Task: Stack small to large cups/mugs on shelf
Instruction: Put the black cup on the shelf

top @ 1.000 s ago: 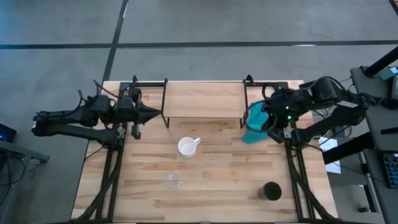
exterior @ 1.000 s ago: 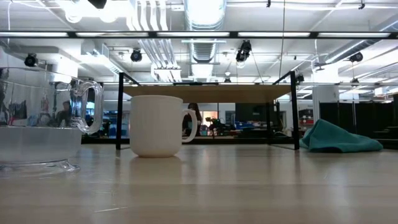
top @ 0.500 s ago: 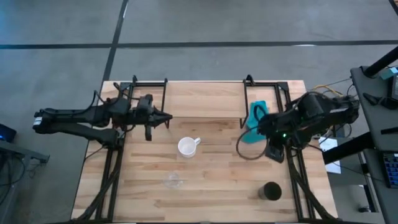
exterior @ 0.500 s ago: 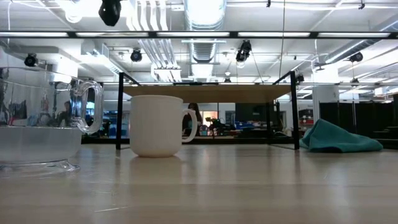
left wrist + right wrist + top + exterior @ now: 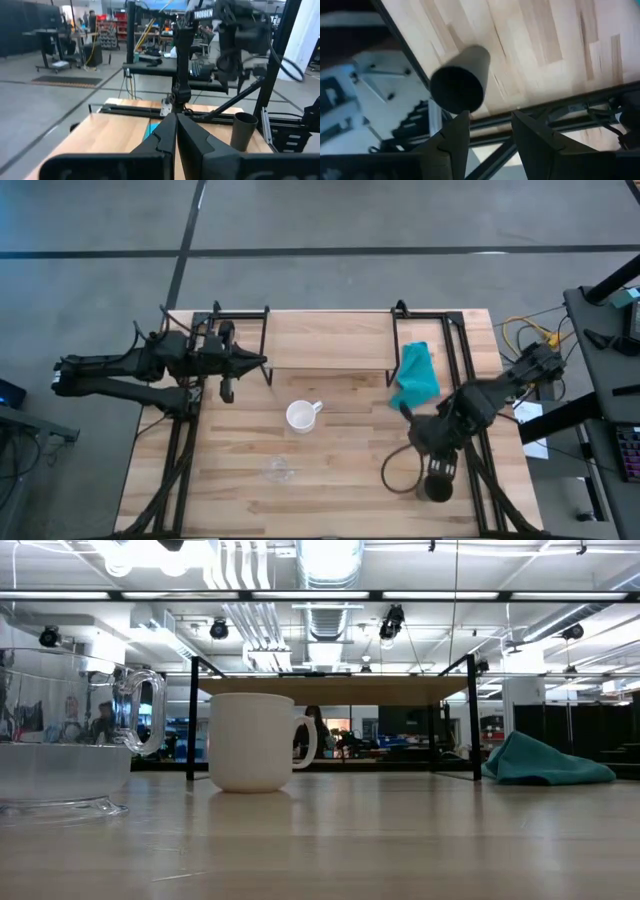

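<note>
The right gripper [image 5: 437,470] hung over the black cup [image 5: 437,488], which stood upright near the table's front right corner, close to the front edge and to the right frame rail. In the right wrist view the fingers [image 5: 454,136] stood parted with a clear gap between them and held nothing; the black cup [image 5: 460,84] lay just ahead, its open mouth facing the camera. The step in hand appeared to be the approach to the black cup. The next move would call for lowering the open jaws around the cup wall and closing on it, with care that the rail beside it did not foul a finger. The left gripper [image 5: 258,361] waited by the shelf's left legs, its fingers pressed together and empty. The shelf [image 5: 328,340] stood at the table's far side with nothing on its board. The white mug [image 5: 301,416] stood on the table near the middle, in front of the shelf, and the glass cup [image 5: 278,471] stood nearer the front, both well apart from the black cup. A teal cloth [image 5: 414,376] lay by the shelf's right legs, between the black cup and the shelf, so a carry would probably need to pass above it. The table between the mug and the black cup offered free room.
</note>
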Robot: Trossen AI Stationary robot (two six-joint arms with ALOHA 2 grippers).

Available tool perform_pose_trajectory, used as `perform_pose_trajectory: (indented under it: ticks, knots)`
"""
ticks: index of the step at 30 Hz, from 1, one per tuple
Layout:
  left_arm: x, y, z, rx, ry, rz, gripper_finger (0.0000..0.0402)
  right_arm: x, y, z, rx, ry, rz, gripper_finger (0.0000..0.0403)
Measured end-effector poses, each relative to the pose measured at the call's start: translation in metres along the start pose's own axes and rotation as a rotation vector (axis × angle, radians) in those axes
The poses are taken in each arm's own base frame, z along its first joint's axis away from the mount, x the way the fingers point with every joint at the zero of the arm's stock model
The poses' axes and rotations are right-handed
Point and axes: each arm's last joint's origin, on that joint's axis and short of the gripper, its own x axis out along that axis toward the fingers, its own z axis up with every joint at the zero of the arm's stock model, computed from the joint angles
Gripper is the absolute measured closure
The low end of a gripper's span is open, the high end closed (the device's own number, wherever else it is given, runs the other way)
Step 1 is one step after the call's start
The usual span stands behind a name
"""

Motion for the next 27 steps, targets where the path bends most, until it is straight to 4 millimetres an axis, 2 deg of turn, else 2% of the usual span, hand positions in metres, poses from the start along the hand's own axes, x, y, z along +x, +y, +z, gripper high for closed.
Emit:
perform_pose_trajectory:
  ticks: [11, 18, 27]
  knots:
    - [-0.002, 0.0, 0.002, -0.008, -0.01, -0.001, 0.0402, 0.035, 0.025, 0.0, -0.03, 0.077, -0.105, 0.0262]
    - [0.006, -0.001, 0.004, -0.012, -0.042, -0.014, 0.0402, 0.056, 0.039, -0.002, -0.088, 0.122, -0.171, 0.0262]
    - [0.003, -0.002, 0.01, -0.017, -0.098, -0.033, 0.0402, 0.076, 0.05, 0.001, -0.126, 0.118, -0.254, 0.0262]
